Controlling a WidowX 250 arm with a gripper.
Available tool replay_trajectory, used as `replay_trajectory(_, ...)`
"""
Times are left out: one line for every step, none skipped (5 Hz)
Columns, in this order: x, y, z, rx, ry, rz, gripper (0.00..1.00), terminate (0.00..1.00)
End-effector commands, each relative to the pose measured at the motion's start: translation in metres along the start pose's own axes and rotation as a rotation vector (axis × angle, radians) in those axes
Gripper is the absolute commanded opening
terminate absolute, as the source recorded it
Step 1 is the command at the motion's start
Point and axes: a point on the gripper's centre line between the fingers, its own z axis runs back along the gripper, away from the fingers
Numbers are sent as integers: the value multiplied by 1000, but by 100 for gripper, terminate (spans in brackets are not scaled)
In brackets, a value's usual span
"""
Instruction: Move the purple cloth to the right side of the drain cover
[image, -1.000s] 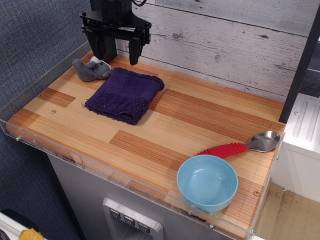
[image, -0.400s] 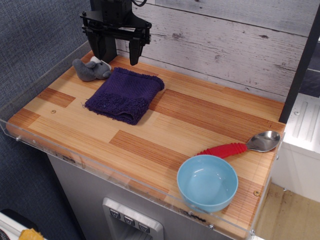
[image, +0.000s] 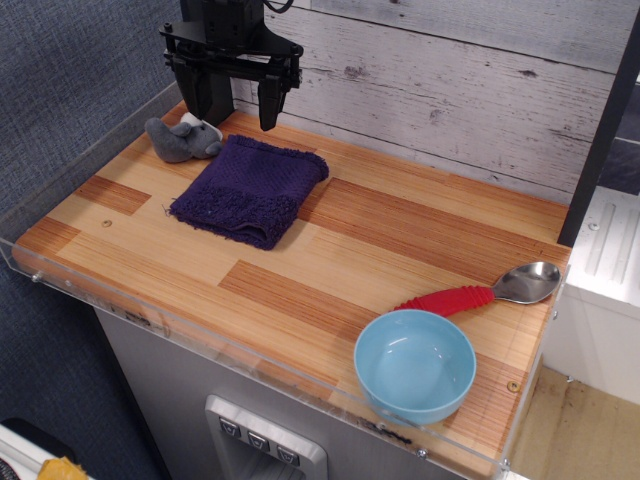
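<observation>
1. You have one gripper (image: 238, 108). It is black and hangs at about 11 o'clock over the table, near the back wall. Its two fingers (image: 268, 106) point down and are spread apart. Nothing is between them.
2. You have one purple cloth (image: 250, 188). It lies flat and folded on the table at about 10 o'clock, just below the gripper. The gripper is not touching it. Its near edge looks fuzzy.
3. You can see one small grey stuffed toy (image: 180, 139). It sits at the cloth's 10 o'clock, just beside the cloth's far left corner.
4. You can see one light blue bowl (image: 415, 366). It stands at about 5 o'clock on the table, close to the front edge, well apart from the cloth. It looks empty.
5. You can see one spoon (image: 484, 291) with a red handle and a shiny metal scoop. It lies at the bowl's 1 o'clock, with the handle end just beside the bowl's rim.
6. The table (image: 330, 270) has a wood top with light and dark brown stripes. A clear plastic rim (image: 120, 309) runs along the front and left edges.
7. Behind the table you see a wall of pale grey wood boards (image: 450, 90). On the left there is a dark blue fabric wall (image: 70, 80).
8. At 3 o'clock, past the table, you see a dark post (image: 600, 140) and a white ridged surface (image: 610, 250).
9. I cannot pick out a drain cover in this view.
</observation>
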Motion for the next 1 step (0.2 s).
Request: replay_trajectory(4,4,23,3,-68,6,100,100)
